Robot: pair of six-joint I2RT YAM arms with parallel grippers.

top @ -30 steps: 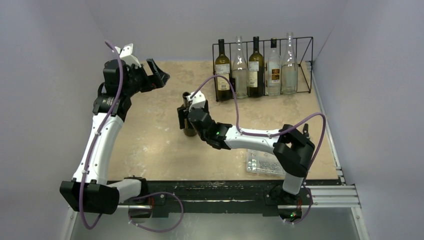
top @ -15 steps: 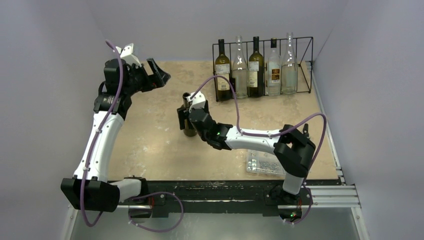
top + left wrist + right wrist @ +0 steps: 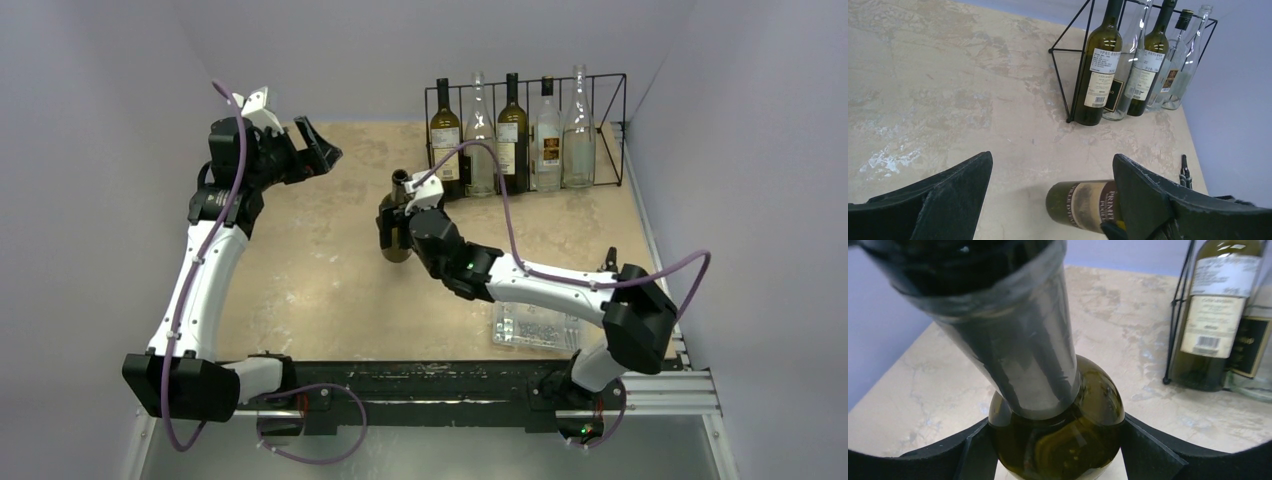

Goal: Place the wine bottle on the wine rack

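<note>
Olive-green glass fills my right wrist view. It is the dark wine bottle with a grey foil neck (image 3: 1048, 365), and my right gripper (image 3: 1058, 460) is clamped on it. One black finger (image 3: 973, 455) presses each side of the rounded shoulder just below the neck, with the jaws spread only as wide as the glass.

From above, the bottle (image 3: 397, 235) sits over the middle of the beige marbled tabletop (image 3: 300, 260), and my right gripper (image 3: 398, 228) reaches it from the near right. The bottle is to the left of the long black wire wine rack (image 3: 429, 140) and nearer than it, close to its left end but apart from it. It is not in any slot. The bottle leans. In the left wrist view its labelled body (image 3: 1083, 205) runs almost level across the bottom of the frame, with a shadow on the table below. I cannot tell whether its base touches the table.

The rack (image 3: 1059, 85) stands at the far right of the table and holds five upright bottles in a row (image 3: 512, 130). Two are dark green with pale labels and three are clear.

My left gripper (image 3: 312, 150) hangs above the far left of the table and points right. In its own view the jaws (image 3: 1052, 156) are spread wide and hold nothing.

A clear plastic parts box (image 3: 530, 325) lies at the near right edge, partly under my right forearm.
</note>
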